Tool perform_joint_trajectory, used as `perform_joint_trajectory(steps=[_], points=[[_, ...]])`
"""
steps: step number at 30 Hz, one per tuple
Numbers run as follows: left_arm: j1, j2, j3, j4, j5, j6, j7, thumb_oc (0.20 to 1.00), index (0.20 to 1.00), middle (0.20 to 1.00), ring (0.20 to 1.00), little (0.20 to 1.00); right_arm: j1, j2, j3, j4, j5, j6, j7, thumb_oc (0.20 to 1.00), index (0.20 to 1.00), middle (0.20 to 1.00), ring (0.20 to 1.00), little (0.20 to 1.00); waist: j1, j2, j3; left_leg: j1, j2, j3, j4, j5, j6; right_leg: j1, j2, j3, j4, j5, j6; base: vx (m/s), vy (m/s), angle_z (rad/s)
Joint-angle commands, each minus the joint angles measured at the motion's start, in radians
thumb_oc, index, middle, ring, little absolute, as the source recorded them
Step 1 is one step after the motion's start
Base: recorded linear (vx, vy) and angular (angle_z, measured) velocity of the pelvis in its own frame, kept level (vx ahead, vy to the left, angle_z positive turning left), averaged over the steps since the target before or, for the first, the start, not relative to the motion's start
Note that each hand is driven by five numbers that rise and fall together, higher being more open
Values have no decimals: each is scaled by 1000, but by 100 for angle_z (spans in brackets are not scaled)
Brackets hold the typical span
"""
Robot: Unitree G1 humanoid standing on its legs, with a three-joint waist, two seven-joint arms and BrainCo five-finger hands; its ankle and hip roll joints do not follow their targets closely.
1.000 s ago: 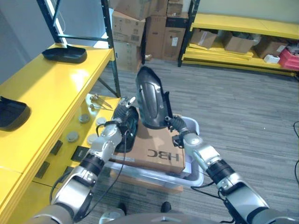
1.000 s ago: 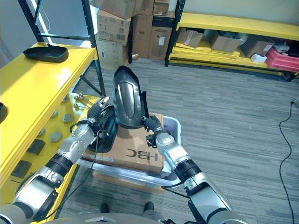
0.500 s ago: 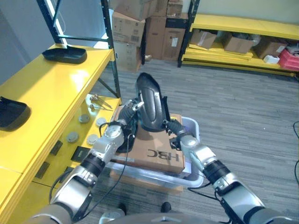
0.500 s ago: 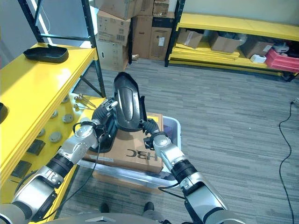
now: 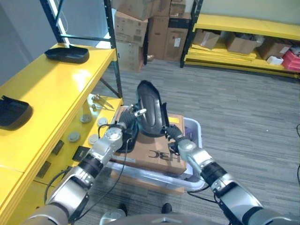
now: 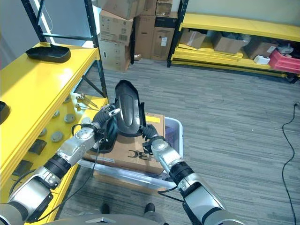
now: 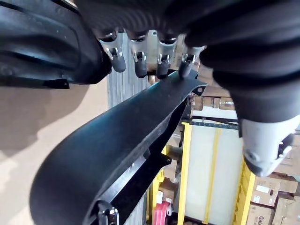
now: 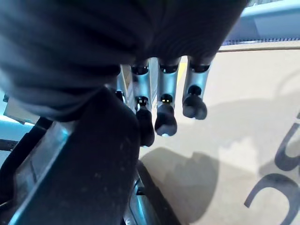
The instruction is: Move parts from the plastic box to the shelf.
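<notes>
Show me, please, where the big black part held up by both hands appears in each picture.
Left eye view: black part, upright at centre above the cardboard box.
Right eye view: centre-left, above the same box.
Left wrist view: a dark curved band across the middle.
Right wrist view: lower left.
Shared landmark: the cardboard box.

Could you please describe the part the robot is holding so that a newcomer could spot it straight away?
Start at the clear plastic box on the floor beside the yellow shelf; a cardboard box lies in it. Above that cardboard, between the left hand and right hand, stands a long black curved part. Unlike the black parts lying flat on the shelf, it is upright and held.
</notes>
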Motion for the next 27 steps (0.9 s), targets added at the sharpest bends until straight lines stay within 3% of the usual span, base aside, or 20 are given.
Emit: perform_joint_trajectory(steps=[1, 4, 9, 12, 19, 27], points=[[-141, -24, -17, 22, -48, -40, 67, 1000, 1000, 1000, 1000, 1000, -156, -2, 17, -44, 43, -76, -68, 200, 200, 200, 200, 200, 37, 23, -30, -31, 67, -55, 45, -64, -53, 9, -71, 6, 17, -68, 105, 0, 0, 0], [-131, -7, 16, 40, -32, -51, 42, 1000, 1000, 1000, 1000, 1000, -153, -32, -7, -98, 53, -78, -72, 200, 200, 200, 200, 200, 36, 22, -21, -40, 66, -57, 48, -62, -51, 1, -72, 2, 21, -66, 105, -33, 6, 0], [-128, -36, 28, 77, 29, -29, 89, 1000, 1000, 1000, 1000, 1000, -164, -45, -30, -124, 50, -111, -67, 200, 200, 200, 200, 200, 33, 19, -15, -37, 65, -60, 38, -57, -50, 3, -71, 1, 12, -63, 105, -23, -2, -1], [-130, -46, 33, 119, 20, -54, 85, 1000, 1000, 1000, 1000, 1000, -159, -46, -40, -148, 53, -107, -53, 200, 200, 200, 200, 200, 25, 16, -17, -32, 67, -52, 36, -57, -50, 5, -69, 3, 10, -64, 105, 0, 0, 0], [-137, -76, 25, 139, 26, -78, 72, 1000, 1000, 1000, 1000, 1000, -159, -23, -35, -132, 58, -119, -17, 200, 200, 200, 200, 200, 23, 13, -18, -30, 69, -49, 38, -57, -49, 8, -68, 6, 10, -64, 103, 0, 0, 0], [-137, -91, 20, 128, 19, -119, 76, 1000, 1000, 1000, 1000, 1000, -160, 21, -5, -143, 34, -86, 20, 200, 200, 200, 200, 200, 25, 11, -21, -28, 68, -48, 37, -58, -49, 9, -68, 8, 10, -66, 103, 0, 0, 0]])
